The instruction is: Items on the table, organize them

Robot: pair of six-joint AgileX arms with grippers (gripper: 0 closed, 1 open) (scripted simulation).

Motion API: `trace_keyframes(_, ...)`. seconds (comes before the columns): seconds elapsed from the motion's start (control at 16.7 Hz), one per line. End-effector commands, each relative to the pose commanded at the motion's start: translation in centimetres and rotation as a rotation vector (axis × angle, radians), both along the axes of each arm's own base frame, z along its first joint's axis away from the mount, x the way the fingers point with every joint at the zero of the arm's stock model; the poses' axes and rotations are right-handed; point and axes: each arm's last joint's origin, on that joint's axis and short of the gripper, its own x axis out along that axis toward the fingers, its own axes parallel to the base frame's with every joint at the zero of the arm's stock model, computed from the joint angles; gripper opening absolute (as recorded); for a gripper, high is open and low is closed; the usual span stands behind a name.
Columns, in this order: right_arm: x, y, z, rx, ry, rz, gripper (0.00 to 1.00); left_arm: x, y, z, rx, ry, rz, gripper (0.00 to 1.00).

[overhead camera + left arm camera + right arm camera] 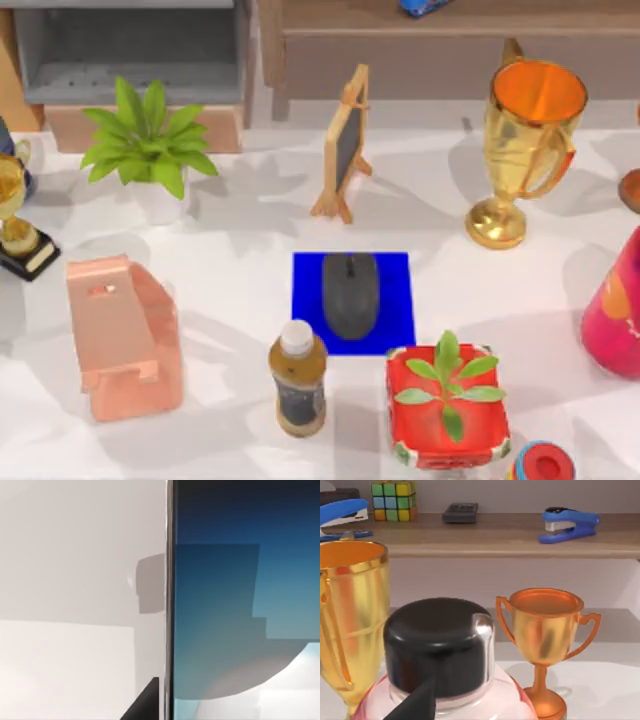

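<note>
on the blue mat (385, 300) at the table's (240, 290) middle i see the dark grey mouse (350, 294) lying flat, with a brown white-capped bottle (298, 378) just beside the mat's lower left corner. up close under my left wrist camera, the smartphone (240, 610) shows its glowing blue-to-white screen and dark edge against the white tabletop. whether either gripper is open or closed, i cannot tell.

Wooden shelf (485, 532) — perhaps a grey wall (520, 495) behind
</note>
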Motion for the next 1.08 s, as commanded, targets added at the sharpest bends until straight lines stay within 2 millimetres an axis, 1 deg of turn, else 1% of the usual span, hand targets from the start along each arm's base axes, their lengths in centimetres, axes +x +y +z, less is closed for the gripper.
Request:
trace_keyframes(0.18,0.0,0.0,0.0,0.000,0.000,0.000,1.00,0.0,0.0,-0.2,-0.001,0.004,-0.001,0.00)
trace_keyframes(0.3,0.0,0.0,0.0,0.000,0.000,0.000,1.00,-0.3,0.3,0.0,0.006,0.021,-0.011,0.00)
trace_keyframes(0.42,0.0,0.0,0.0,0.000,0.000,0.000,1.00,-0.6,0.4,0.2,0.022,0.054,-0.062,0.00)
trace_keyframes(0.54,0.0,0.0,0.0,0.000,0.000,0.000,1.00,-0.8,0.0,1.1,0.056,0.072,-0.161,0.00)
trace_keyframes(0.6,0.0,0.0,0.0,0.000,0.000,0.000,1.00,-0.8,-0.3,1.9,0.081,0.070,-0.227,0.00)
trace_keyframes(0.72,0.0,0.0,0.0,0.000,0.000,0.000,1.00,-0.8,-1.1,4.1,0.147,0.047,-0.387,0.00)
trace_keyframes(0.96,0.0,0.0,0.0,0.000,0.000,0.000,1.00,-1.5,-3.4,9.1,0.310,0.006,-0.790,0.00)
trace_keyframes(1.08,0.0,0.0,0.0,0.000,0.000,0.000,1.00,-2.0,-4.7,11.2,0.397,0.011,-0.998,0.00)
